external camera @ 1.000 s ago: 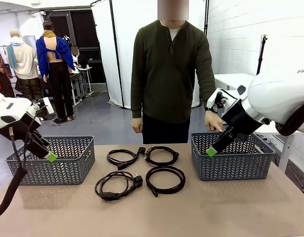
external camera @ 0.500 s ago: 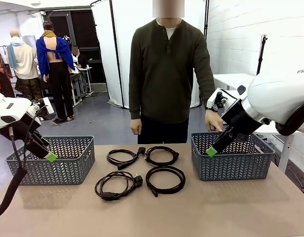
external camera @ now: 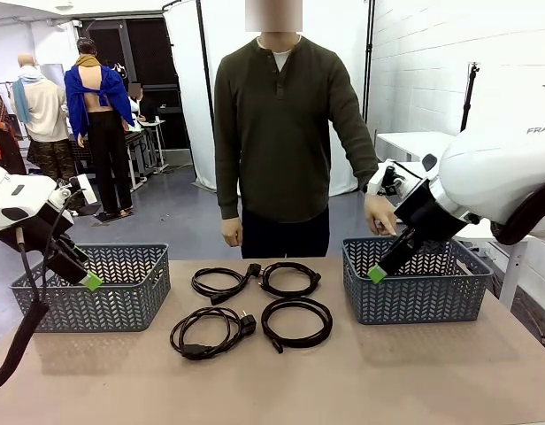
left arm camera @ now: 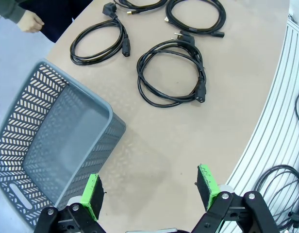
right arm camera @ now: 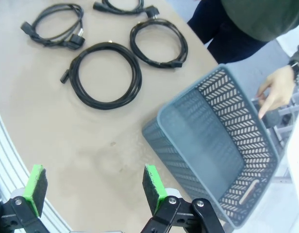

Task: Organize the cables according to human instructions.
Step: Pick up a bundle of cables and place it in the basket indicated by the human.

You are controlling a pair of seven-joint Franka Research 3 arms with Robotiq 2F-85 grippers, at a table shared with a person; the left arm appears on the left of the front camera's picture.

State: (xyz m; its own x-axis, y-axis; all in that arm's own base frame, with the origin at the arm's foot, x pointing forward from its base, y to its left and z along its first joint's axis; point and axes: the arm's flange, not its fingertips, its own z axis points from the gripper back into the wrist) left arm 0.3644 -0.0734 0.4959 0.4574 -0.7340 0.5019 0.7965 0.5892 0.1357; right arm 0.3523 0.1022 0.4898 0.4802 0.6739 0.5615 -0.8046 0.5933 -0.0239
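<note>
Four coiled black cables lie in a two-by-two group at the table's middle: back left (external camera: 218,283), back right (external camera: 290,279), front left (external camera: 211,332), front right (external camera: 296,320). My left gripper (external camera: 88,282) hangs open beside the left grey basket (external camera: 95,305), with nothing between its green pads. My right gripper (external camera: 377,273) is open in front of the right grey basket (external camera: 414,301). In the left wrist view my left gripper (left arm camera: 149,191) hovers over bare table, with a cable (left arm camera: 171,73) farther ahead. In the right wrist view my right gripper (right arm camera: 93,183) is also over bare table, short of a cable (right arm camera: 106,75).
A person stands at the far side, one hand (external camera: 380,215) at the right basket's far rim, the same hand (right arm camera: 273,94) showing beside the basket (right arm camera: 237,141). The left basket (left arm camera: 23,126) looks empty. Bare table lies in front of the cables.
The person has shifted toward the picture's left while the hand stays at the right basket. My left arm and the cables have not moved; my right arm has shifted slightly.
</note>
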